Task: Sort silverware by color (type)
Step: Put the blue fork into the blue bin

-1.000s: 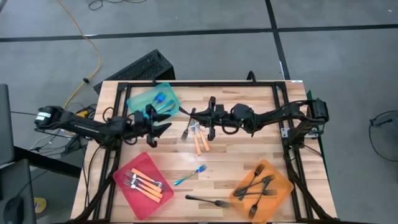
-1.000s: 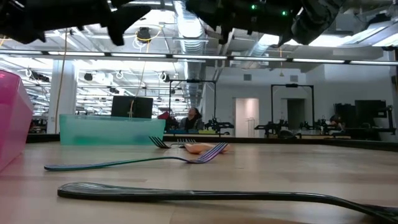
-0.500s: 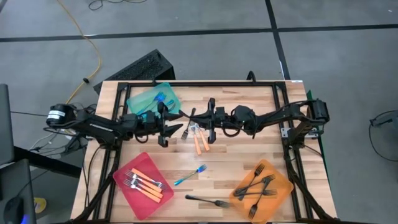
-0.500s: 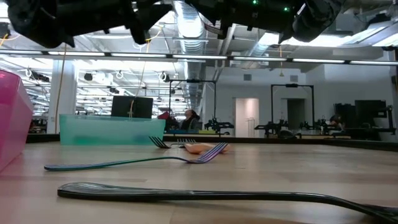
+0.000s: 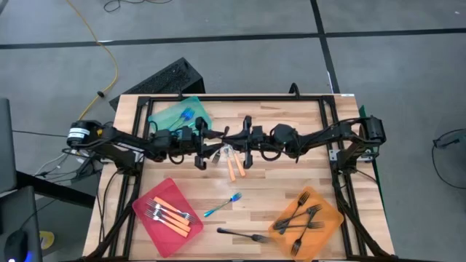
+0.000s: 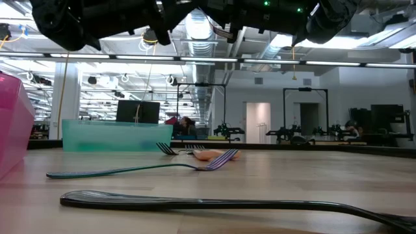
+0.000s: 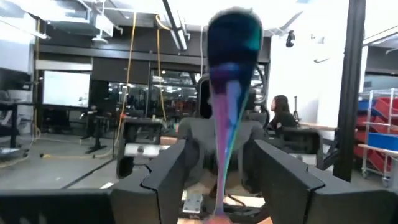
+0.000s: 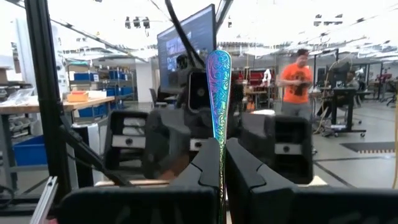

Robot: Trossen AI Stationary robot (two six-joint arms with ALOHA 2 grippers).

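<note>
My right gripper (image 8: pixel 219 163) reaches in from the table's right over the table's middle (image 5: pixel 234 143). It is shut on a blue-teal fork (image 8: pixel 218 93). My left gripper (image 7: pixel 227 177) faces it from the left (image 5: pixel 212 145), open. Its fingers (image 7: pixel 165 180) stand on either side of the fork's broad handle end (image 7: pixel 233 43) with a gap on both sides. Loose on the table lie one blue fork (image 5: pixel 222 205), two black forks (image 5: pixel 244 235) and orange-handled forks (image 5: pixel 234 167). My right gripper pinches the blue-teal fork between its two shut fingers, on the handle (image 8: pixel 219 144) back from the broad free end. The fingers come level from the table's right and lie along the fork. The fork is lifted clear, its handle end pointing at my left gripper.
The teal tray (image 5: pixel 177 115) at the far left holds blue forks. The red tray (image 5: pixel 162 220) at the near left holds orange-handled forks, and the orange tray (image 5: pixel 329 217) at the near right holds black forks. A black frame (image 5: pixel 218 98) rims the table. People show in the room behind.
My left gripper has moved toward the table's right, from beside the teal tray up to my right gripper, and its open fingers now flank the held fork's handle end. My right gripper and the fork have kept still.
</note>
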